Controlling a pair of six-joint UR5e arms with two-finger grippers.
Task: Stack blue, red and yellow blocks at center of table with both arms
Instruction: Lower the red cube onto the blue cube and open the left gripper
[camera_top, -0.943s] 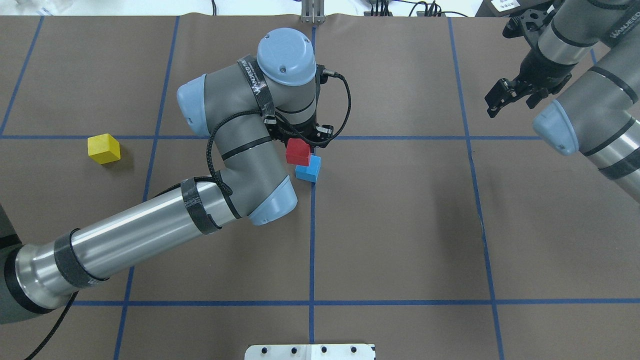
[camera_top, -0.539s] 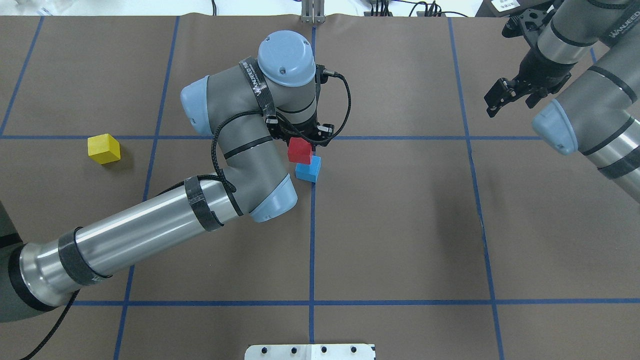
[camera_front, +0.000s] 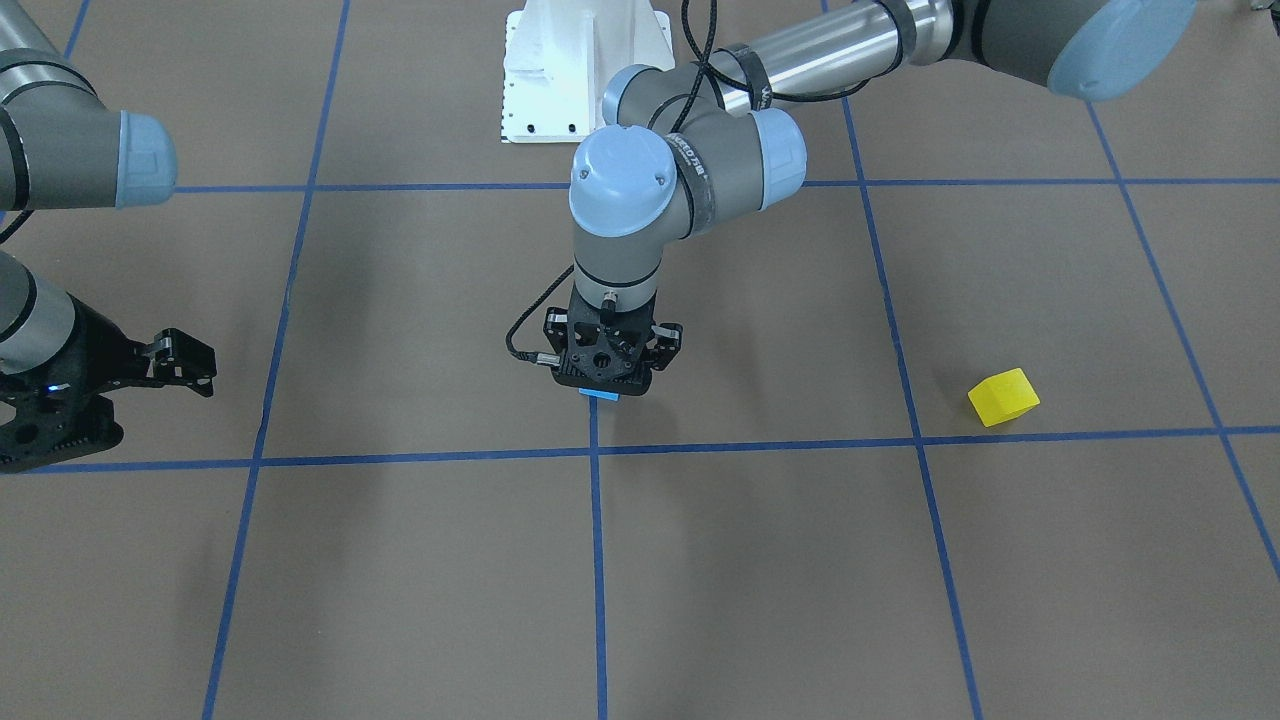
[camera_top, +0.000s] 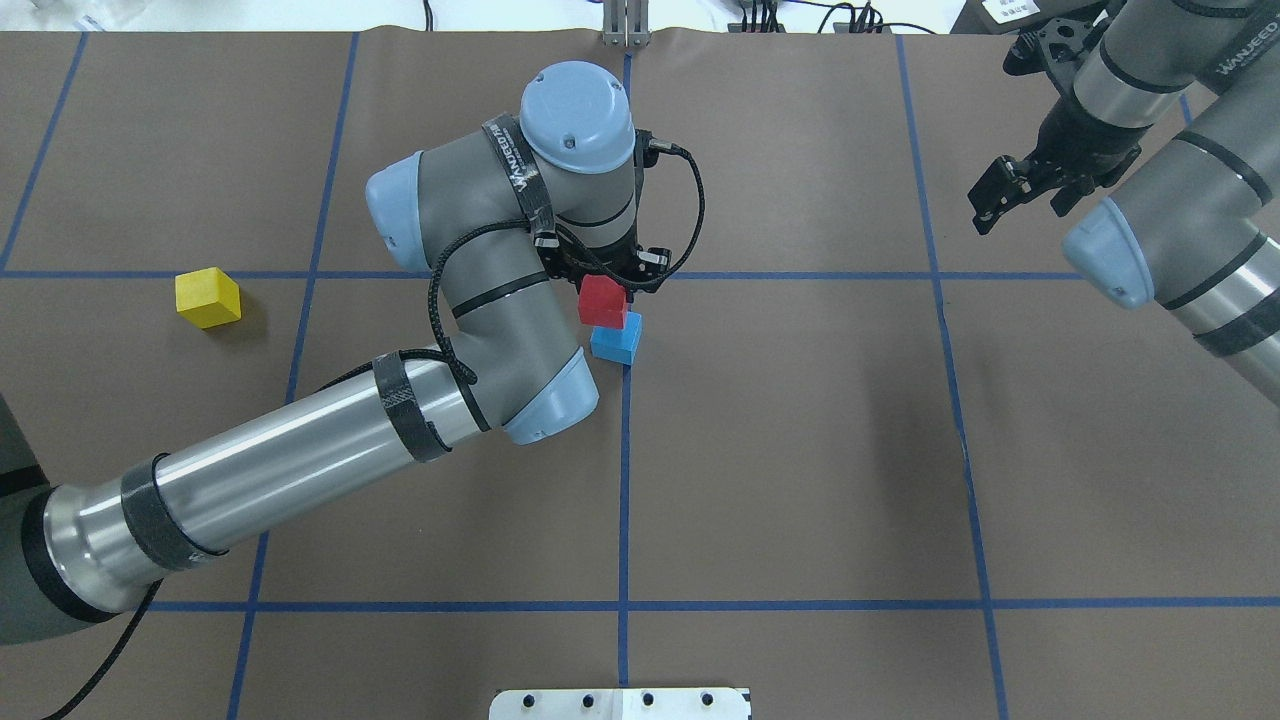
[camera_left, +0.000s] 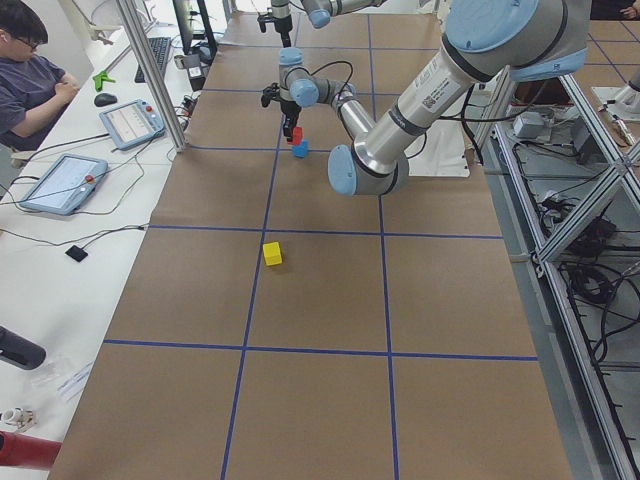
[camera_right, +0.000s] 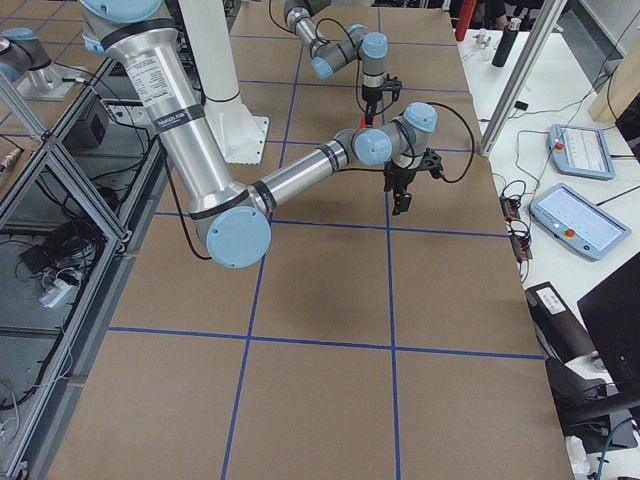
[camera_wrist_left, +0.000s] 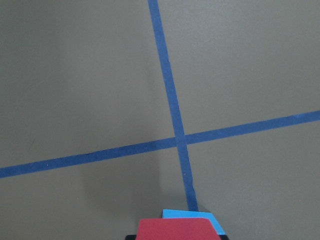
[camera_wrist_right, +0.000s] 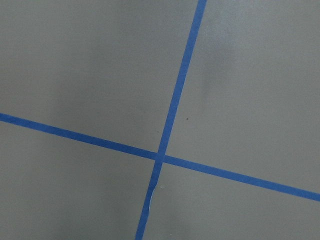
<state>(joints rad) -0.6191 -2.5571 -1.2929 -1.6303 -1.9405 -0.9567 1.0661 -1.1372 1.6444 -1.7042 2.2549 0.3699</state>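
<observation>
My left gripper (camera_top: 604, 288) is shut on the red block (camera_top: 603, 301) and holds it over the blue block (camera_top: 616, 341), which lies at the table's center crossing. I cannot tell whether the two blocks touch. The left wrist view shows the red block (camera_wrist_left: 175, 229) with the blue block's edge (camera_wrist_left: 192, 215) behind it. From the front the left gripper (camera_front: 605, 378) hides the red block, and only a strip of the blue block (camera_front: 600, 394) shows. The yellow block (camera_top: 208, 297) lies alone far to the left. My right gripper (camera_top: 1020, 192) is open and empty at the far right.
Blue tape lines (camera_top: 624, 480) divide the brown table cover into squares. The white robot base plate (camera_top: 620, 703) sits at the near edge. The right wrist view shows only a tape crossing (camera_wrist_right: 159, 157). An operator (camera_left: 30, 80) sits beside the table.
My left arm has shifted slightly right, bringing the held red block closer over the blue block. The right arm has barely moved.
</observation>
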